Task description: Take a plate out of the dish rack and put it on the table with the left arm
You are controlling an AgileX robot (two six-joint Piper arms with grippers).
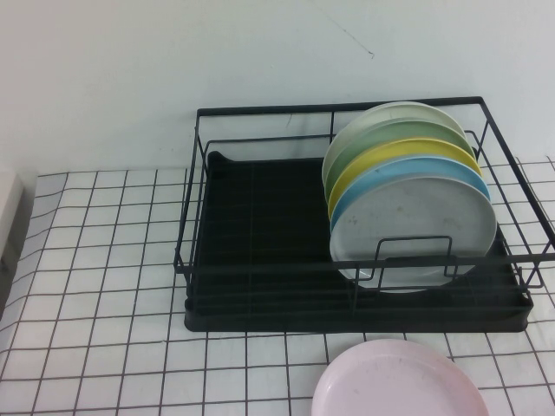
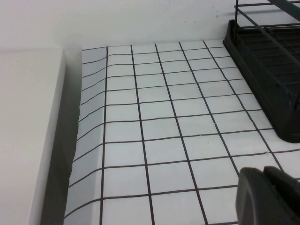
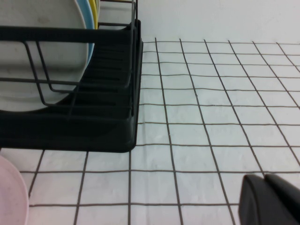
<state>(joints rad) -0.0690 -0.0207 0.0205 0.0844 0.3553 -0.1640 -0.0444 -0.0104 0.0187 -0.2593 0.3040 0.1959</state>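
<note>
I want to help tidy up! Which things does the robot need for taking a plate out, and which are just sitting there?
For the job:
- grey plate, front of the stack
- dish rack
- table
- left end effector, held back in front of the rack

Just there:
- blue plate, yellow plate, green plate, standing in the rack
- pink plate, flat on the table
- right end effector, parked
</note>
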